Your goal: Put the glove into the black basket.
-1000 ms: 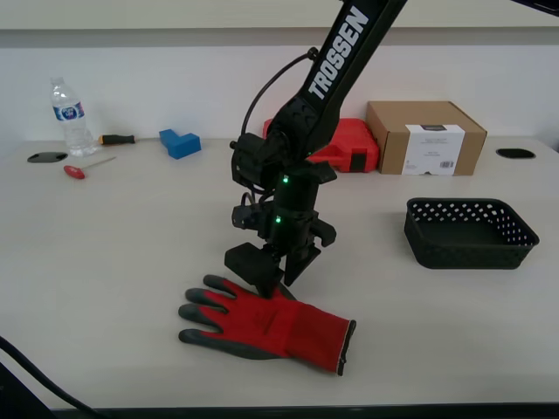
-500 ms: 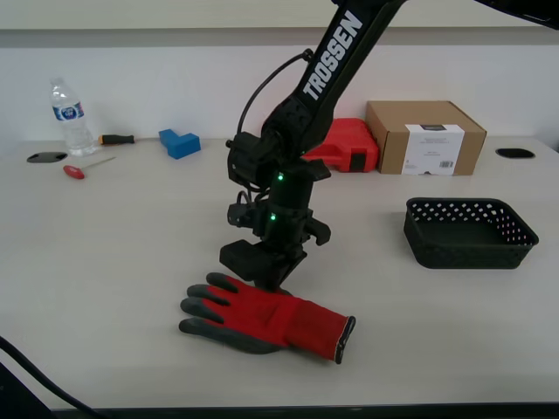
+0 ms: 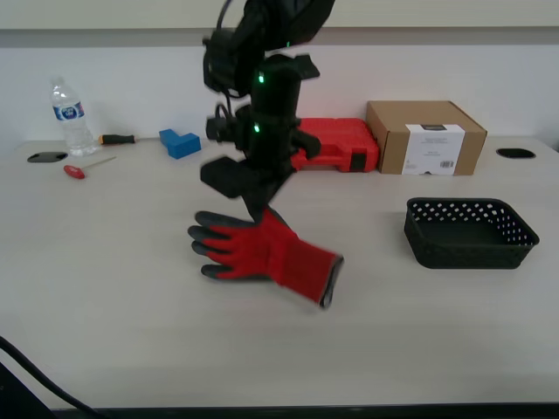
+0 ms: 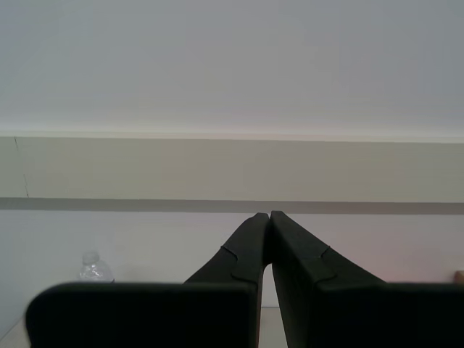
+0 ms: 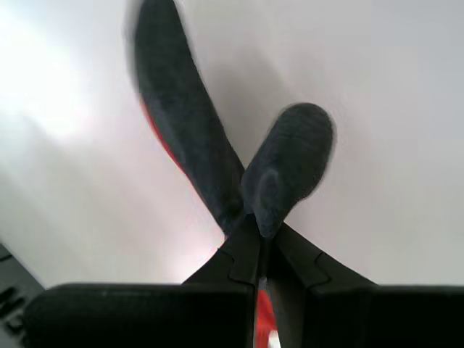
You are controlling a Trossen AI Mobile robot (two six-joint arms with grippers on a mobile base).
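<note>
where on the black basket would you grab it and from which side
Take the black basket by one long rim wall, from straight above: it sits upright and open-topped with thin, low perforated walls a claw can straddle. The near long wall faces clear table, so I would pick that.

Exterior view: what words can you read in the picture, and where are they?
No word reads clearly.
Box: white label, print too small.
Bottle: blue label, too small.
The arm above my first gripper, which holds the glove: no lettering in view.
</note>
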